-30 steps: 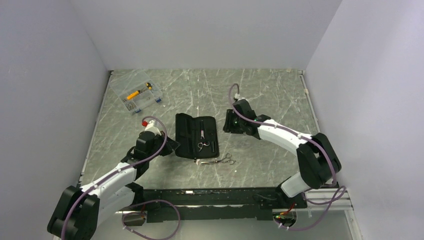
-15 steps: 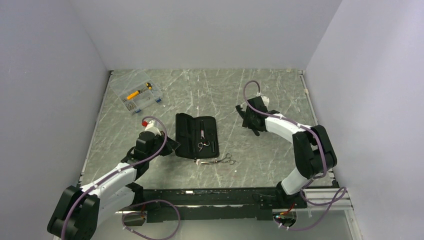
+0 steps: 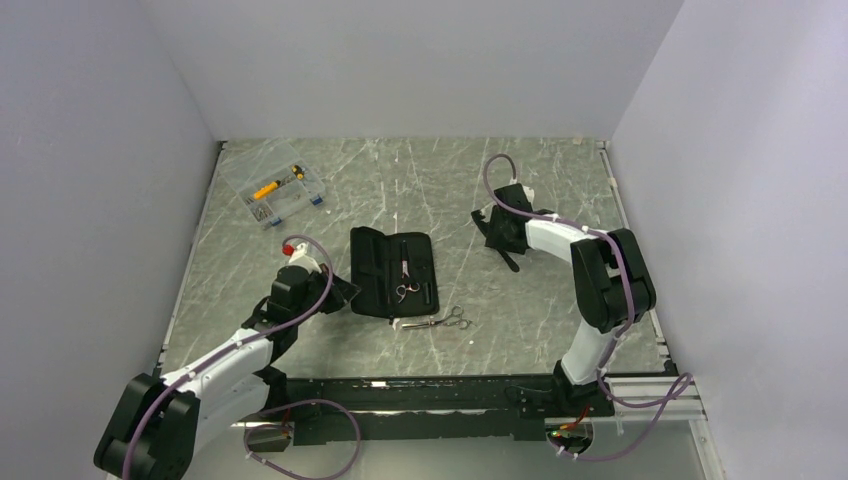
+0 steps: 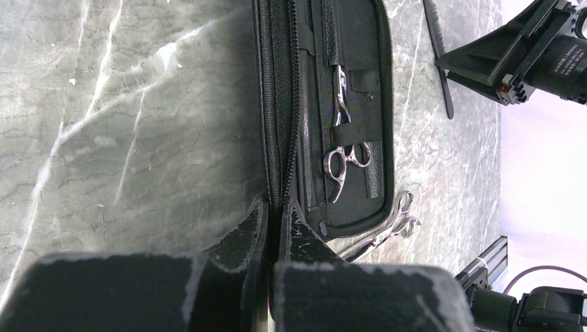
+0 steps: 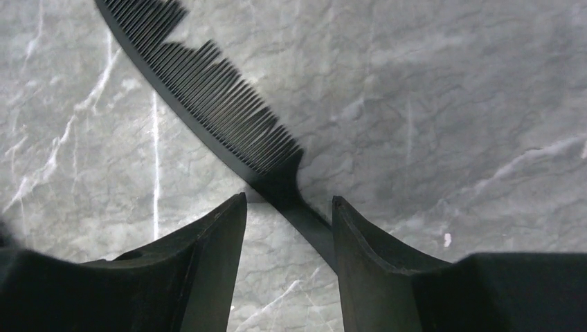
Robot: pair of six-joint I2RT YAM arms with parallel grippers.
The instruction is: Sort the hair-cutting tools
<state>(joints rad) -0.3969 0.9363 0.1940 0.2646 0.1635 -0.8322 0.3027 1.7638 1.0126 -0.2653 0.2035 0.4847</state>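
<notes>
The comb point(image 5: 208, 90) lies on the table point(image 3: 520, 180), well to the right of the black case point(image 3: 370, 265). Its handle passes between the parted fingers of the right gripper point(image 5: 287, 207), which is released and straddles the handle without clamping it. The handle sits close against one finger point(image 5: 360, 249). The strapped scissors point(image 4: 344, 149) rest inside the open case under a band, rings toward the near edge. The loose scissors point(image 3: 440, 321) lie on the table just beside the case's near right corner. The left gripper point(image 4: 272, 218) is clenched at the case's left zip edge and appears to pinch it, though the contact is partly hidden. A clear box point(image 3: 272, 190) sits at the far left.
</notes>
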